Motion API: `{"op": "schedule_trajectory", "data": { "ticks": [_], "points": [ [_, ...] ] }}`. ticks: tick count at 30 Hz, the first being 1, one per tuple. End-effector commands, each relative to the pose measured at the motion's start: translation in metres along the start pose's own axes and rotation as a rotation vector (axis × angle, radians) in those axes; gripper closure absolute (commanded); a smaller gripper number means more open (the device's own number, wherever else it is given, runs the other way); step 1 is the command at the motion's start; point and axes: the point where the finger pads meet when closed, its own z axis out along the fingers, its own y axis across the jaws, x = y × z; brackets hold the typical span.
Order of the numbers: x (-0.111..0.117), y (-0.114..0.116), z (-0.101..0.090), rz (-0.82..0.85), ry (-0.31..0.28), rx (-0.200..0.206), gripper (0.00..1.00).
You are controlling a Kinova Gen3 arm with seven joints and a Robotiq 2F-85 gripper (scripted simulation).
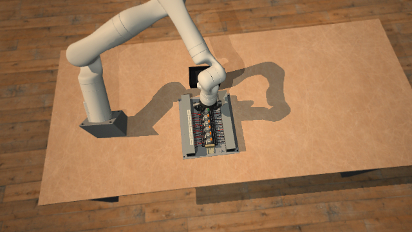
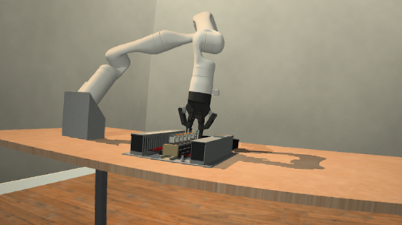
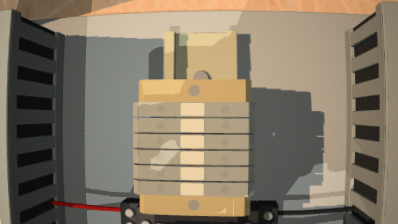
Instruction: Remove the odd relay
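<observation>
The grey relay panel (image 1: 232, 129) (image 2: 206, 150) (image 3: 192, 150) lies flat on the table, with a row of relays (image 1: 207, 129) (image 2: 184, 137) down its middle between two slotted ducts. Most of the relays have orange buttons. The one at the far end, towards the tray, has a green button (image 1: 208, 110). My gripper (image 1: 207, 107) (image 2: 195, 131) points straight down over that end of the row and is shut on the green-button relay, which still sits level with the row. The black parts tray (image 1: 194, 77) (image 2: 235, 143) lies just behind the panel, partly hidden by my wrist. My fingers do not show in the wrist view.
The arm's grey base (image 1: 104, 124) (image 2: 80, 115) stands on the table to the left of the panel. The panel's slotted ducts (image 3: 30, 125) (image 3: 370, 115) rise on both sides of the relay row. A beige end block (image 1: 210, 146) (image 2: 170, 149) (image 3: 200, 55) closes the row's near end.
</observation>
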Motion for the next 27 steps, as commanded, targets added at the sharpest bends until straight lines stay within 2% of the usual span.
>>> {"op": "schedule_trajectory", "data": {
  "ticks": [1,27],
  "points": [
    [-0.0004,0.0004,-0.0013,0.0,-0.001,-0.007,1.0],
    [-0.0004,-0.0005,-0.0014,0.0,-0.001,-0.039,1.0]
  ]
}}
